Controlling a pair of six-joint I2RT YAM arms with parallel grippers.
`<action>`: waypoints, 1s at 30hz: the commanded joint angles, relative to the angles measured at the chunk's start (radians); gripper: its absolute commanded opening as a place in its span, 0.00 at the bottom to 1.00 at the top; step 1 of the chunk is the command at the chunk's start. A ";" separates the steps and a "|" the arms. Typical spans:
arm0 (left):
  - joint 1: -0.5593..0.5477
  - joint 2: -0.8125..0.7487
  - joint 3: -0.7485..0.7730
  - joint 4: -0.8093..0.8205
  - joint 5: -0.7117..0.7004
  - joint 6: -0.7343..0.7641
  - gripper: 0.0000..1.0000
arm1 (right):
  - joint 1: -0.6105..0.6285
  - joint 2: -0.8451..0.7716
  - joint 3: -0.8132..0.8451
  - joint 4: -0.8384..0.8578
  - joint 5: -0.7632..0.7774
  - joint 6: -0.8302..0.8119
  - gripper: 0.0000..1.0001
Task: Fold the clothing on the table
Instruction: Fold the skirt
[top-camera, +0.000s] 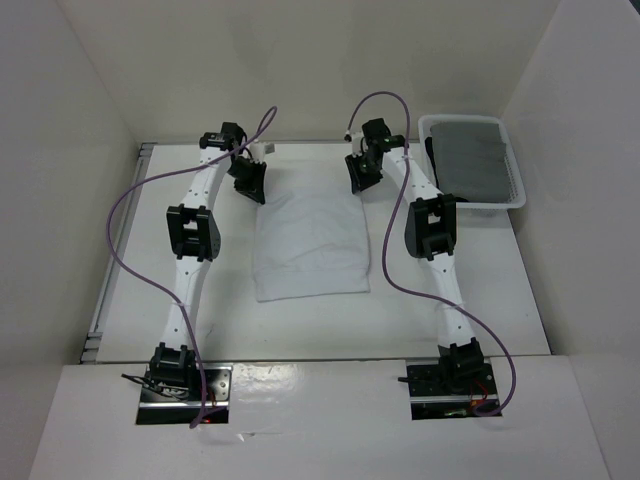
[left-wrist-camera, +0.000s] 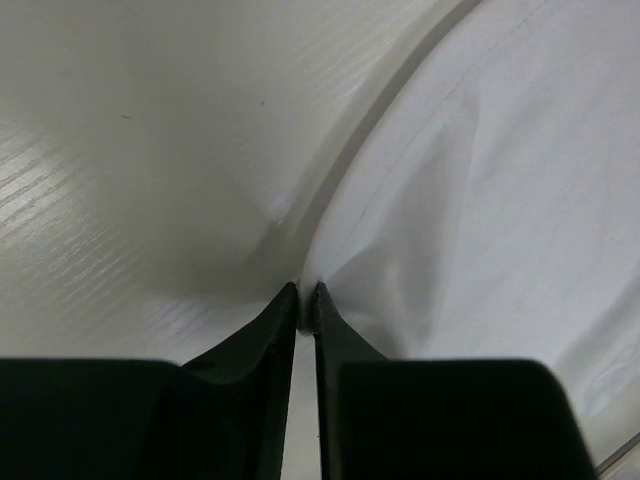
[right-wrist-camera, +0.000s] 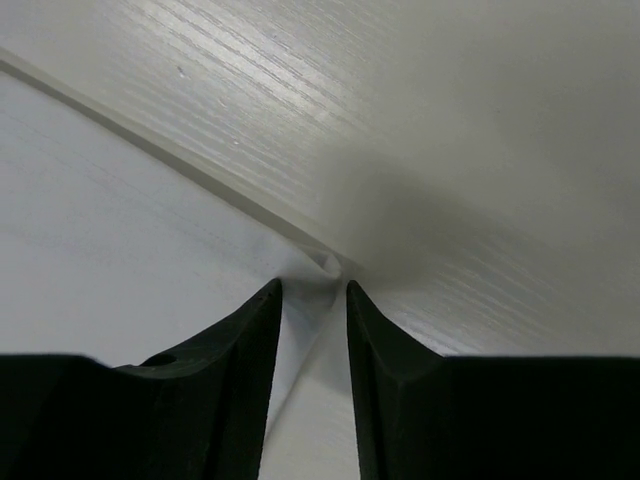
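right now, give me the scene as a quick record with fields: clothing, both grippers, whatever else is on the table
clothing: white, roughly rectangular, flat in the middle of the table
left gripper: at the far left corner of the clothing, jaws all but shut, pinching the edge
right gripper: at the far right corner, jaws apart, fabric corner between them
basket: far right of the table, holds a grey cloth

Matt cloth clothing (top-camera: 310, 245), glossy table (top-camera: 500, 300)
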 joint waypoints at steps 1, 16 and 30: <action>-0.005 -0.028 0.030 -0.037 0.024 0.024 0.14 | 0.015 0.013 0.040 -0.030 -0.016 -0.007 0.35; -0.005 -0.108 0.082 -0.017 -0.023 0.015 0.00 | 0.024 -0.015 0.095 -0.040 0.041 -0.007 0.00; 0.004 -0.221 0.102 -0.015 0.007 0.035 0.00 | 0.024 -0.183 0.062 -0.021 0.091 -0.007 0.00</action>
